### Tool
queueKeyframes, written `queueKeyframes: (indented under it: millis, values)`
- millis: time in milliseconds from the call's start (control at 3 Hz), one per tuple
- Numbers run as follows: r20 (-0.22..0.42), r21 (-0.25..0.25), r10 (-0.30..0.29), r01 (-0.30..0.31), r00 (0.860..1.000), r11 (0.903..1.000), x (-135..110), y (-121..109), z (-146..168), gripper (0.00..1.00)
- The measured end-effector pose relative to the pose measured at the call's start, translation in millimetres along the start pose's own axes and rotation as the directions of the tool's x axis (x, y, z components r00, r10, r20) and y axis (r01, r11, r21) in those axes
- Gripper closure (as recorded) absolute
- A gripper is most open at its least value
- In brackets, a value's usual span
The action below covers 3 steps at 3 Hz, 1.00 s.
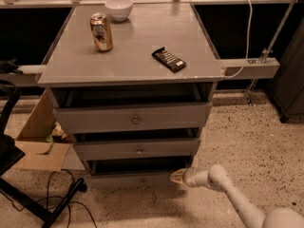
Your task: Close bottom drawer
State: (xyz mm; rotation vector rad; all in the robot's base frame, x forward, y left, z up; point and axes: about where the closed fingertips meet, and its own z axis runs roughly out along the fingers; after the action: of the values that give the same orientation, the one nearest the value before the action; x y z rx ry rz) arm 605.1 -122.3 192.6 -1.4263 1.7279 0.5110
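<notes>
Speckled stone floor [256,141] fills the foreground, where the white arm's gripper [176,176] sits low at the right end of the grey wooden bottom drawer [128,180]. Whether it is apart or together, I cannot tell. That drawer stands out a little under the mid-sized middle drawer front [137,149]. Further back, the grey worktop [137,51] carries a dented copper can [101,32], a dark chocolate bar [169,59] and a white bowl [118,8]. Pushing so far off-centre could skew and jam the drawer, or the gripper may slip past the corner.
</notes>
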Motion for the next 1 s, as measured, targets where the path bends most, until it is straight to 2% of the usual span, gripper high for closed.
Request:
queueKeyframes:
  millis: [1000]
  values:
    - [0.005, 0.003, -0.001, 0.001, 1.000, 1.0000, -0.3, -2.3, -0.2, 0.12]
